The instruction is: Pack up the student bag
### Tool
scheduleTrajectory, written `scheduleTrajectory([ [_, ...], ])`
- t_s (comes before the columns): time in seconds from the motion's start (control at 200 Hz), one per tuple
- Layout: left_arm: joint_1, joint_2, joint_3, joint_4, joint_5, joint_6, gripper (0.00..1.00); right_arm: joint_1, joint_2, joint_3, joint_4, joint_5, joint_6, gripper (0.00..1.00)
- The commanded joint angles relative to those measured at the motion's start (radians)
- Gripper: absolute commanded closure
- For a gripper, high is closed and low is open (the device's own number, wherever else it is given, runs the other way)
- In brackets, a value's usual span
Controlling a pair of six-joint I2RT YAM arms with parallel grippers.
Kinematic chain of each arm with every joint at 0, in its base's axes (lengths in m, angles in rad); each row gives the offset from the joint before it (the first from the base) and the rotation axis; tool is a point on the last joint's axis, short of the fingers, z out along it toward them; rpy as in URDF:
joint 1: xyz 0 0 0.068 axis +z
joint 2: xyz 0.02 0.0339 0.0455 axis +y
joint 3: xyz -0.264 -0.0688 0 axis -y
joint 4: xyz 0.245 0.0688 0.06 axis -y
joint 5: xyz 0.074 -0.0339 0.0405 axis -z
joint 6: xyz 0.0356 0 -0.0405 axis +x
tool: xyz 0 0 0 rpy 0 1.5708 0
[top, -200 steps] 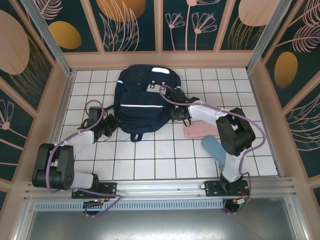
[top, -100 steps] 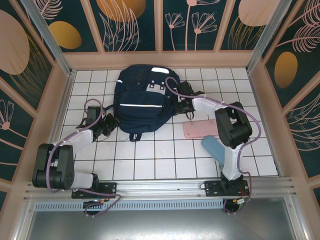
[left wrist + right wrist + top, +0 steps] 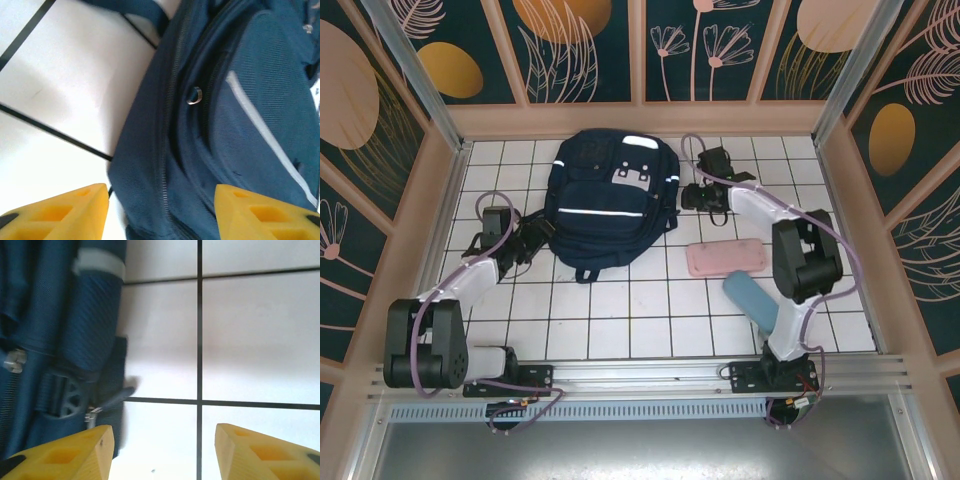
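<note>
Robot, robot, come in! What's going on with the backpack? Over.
Student bag flat on tiles. Left gripper open at its left side, right gripper open at its right. Pink case on tiles nearby.

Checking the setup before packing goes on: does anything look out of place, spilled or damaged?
Nothing stands out. The student bag lies flat and undamaged on the tiled table; a pink case and a teal object lie beside it; nothing spilled.
</note>
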Motion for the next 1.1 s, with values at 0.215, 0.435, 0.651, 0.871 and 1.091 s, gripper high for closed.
scheduleTrajectory([
  [0.215, 0.001, -0.017, 0.091, -0.014, 0.037, 0.096, 0.37, 0.083, 0.118, 0.216, 0.001, -0.152, 0.12, 0.51],
  [0.435, 0.0, -0.021, 0.099, -0.033, 0.054, 0.128, 0.37, 0.108, 0.286, 0.407, -0.098, -0.042, 0.181, 0.63],
  [0.651, -0.001, -0.015, 0.111, -0.051, 0.054, 0.143, 0.38, 0.158, 0.377, 0.529, -0.218, 0.023, -0.091, 0.65],
  [0.871, -0.001, -0.004, 0.108, -0.049, 0.057, 0.142, 0.38, 0.17, 0.442, 0.625, -0.343, 0.072, -0.274, 0.58],
  [1.091, -0.001, -0.001, 0.106, -0.049, 0.066, 0.145, 0.37, 0.18, 0.432, 0.638, -0.372, -0.005, -0.368, 0.52],
])
